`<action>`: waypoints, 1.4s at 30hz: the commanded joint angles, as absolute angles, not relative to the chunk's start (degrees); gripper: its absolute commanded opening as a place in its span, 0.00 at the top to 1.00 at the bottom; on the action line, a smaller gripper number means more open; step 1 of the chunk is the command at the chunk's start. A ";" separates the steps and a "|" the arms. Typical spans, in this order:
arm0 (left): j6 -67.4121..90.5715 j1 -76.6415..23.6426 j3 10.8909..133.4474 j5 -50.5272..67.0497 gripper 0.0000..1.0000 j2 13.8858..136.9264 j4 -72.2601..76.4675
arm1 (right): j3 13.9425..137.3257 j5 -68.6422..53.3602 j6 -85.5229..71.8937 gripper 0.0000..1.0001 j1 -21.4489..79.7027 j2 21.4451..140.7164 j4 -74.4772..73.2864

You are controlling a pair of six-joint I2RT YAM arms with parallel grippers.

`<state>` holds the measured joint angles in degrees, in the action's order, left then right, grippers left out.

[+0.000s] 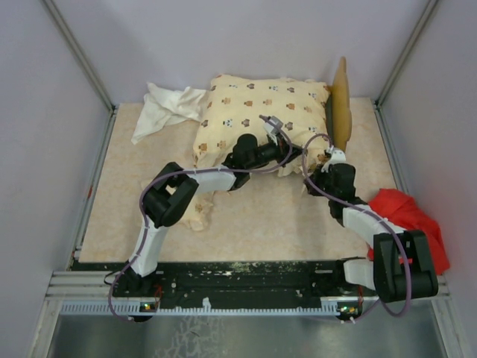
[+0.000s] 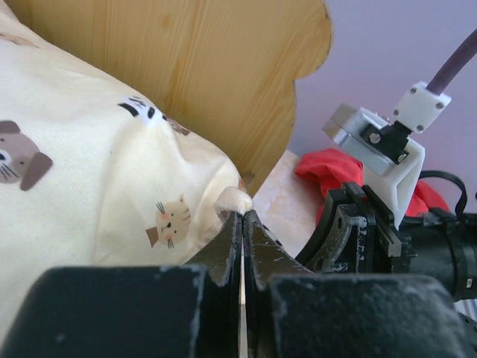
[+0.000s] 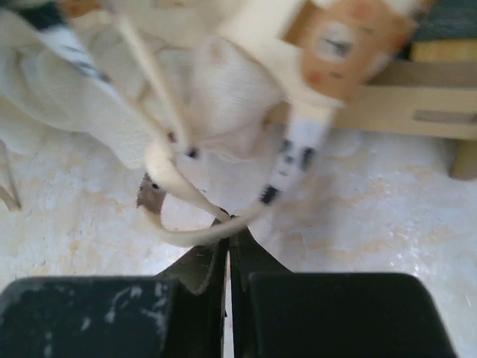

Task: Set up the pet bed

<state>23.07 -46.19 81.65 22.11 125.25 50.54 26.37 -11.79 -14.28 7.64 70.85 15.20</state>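
Top view: cream animal-print fitted sheet spread over the far middle of the table [image 1: 283, 224], right edge against the upright wavy headboard [image 1: 341, 101], bed base hidden beneath. Left arm [image 1: 201, 179] and right arm [image 1: 365, 220] converging on the sheet's near right corner. Plain white cloth [image 1: 168, 108] bunched at far left, red cloth [image 1: 406, 216] heaped at near right, both apart from the bed. A smaller cream piece [image 1: 200, 212], possibly the matching pillow, partly under the left arm. Left wrist view: left gripper [image 2: 242, 220] with jaws pressed together on a puckered tip of the sheet's corner, the pale wooden headboard just behind. Right wrist view: right gripper [image 3: 228, 235] with jaws closed to a sliver on a thin loop of the sheet's cream edging, the fabric lifted off the table, a wooden frame rail [image 3: 417, 112] just beyond at far right. Judged to be mid-step in fitting the sheet over the mattress. Next move likely to call for easing this corner down within the rails, both grips moving together, without tugging the light frame askew. Pillow not yet at the headboard.
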 commanded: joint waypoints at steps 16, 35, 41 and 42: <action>21.51 -46.63 91.90 15.18 1.00 123.67 55.80 | 20.65 5.93 -40.02 1.00 -1.94 76.44 31.05; 20.66 -47.02 95.38 16.22 1.00 121.33 54.44 | 23.46 7.24 -46.88 1.00 -5.51 82.83 29.46; 20.39 -48.28 90.52 24.85 1.00 119.63 55.99 | 25.98 7.63 -45.48 1.00 -5.70 82.04 25.98; 19.90 -48.66 88.80 25.60 1.00 119.35 57.10 | 26.46 7.51 -45.04 1.00 -5.71 82.01 25.14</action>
<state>20.95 -47.66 91.68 19.59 124.57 50.22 23.44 4.93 -46.57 -4.56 82.26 28.71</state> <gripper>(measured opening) 0.006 0.007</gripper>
